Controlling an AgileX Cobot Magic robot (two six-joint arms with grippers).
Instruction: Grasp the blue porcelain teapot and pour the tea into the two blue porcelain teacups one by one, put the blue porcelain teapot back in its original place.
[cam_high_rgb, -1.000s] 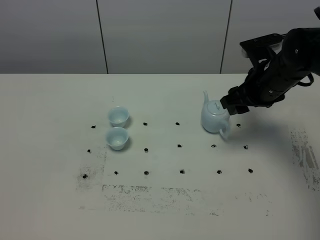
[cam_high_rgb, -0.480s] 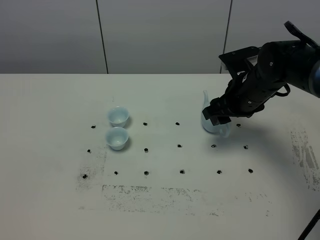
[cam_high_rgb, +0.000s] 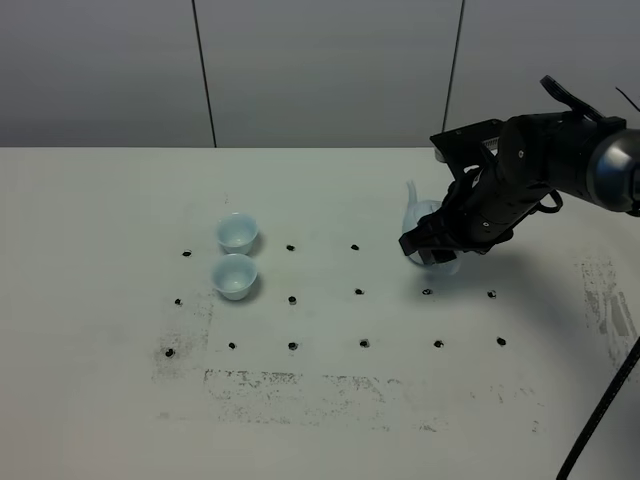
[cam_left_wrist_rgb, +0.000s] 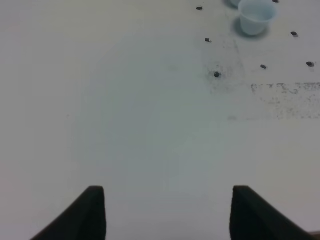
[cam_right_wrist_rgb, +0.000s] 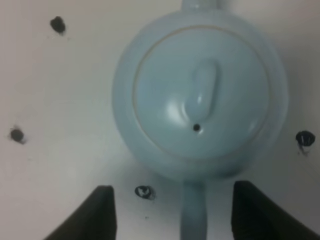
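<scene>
**Position.** The blue porcelain teapot (cam_right_wrist_rgb: 200, 95) stands on the desk (cam_high_rgb: 100, 400), right of centre in the exterior high view. It is well apart from the far teacup (cam_high_rgb: 238, 232) and the near teacup (cam_high_rgb: 235, 276) at the left.

**Jaws.** The right jaws are spread wide directly above the pot, one finger on each side of the loop handle (cam_right_wrist_rgb: 194, 216), gripping nothing. The left jaws are also spread, over bare desk.

**Governing relation.** The pot's long axis, spout to handle, runs through the gap between the right jaws. The handle end is nearest the wrist and the spout (cam_high_rgb: 410, 198) points away. The right arm (cam_high_rgb: 520, 190) is much the nearer. The grasp probably needs further descent, then closure across the handle.

**View differences.** In the high view the right arm hides most of the pot. The right wrist view shows its whole top and the handle between the jaws. The left arm appears only in its own wrist view.
</scene>
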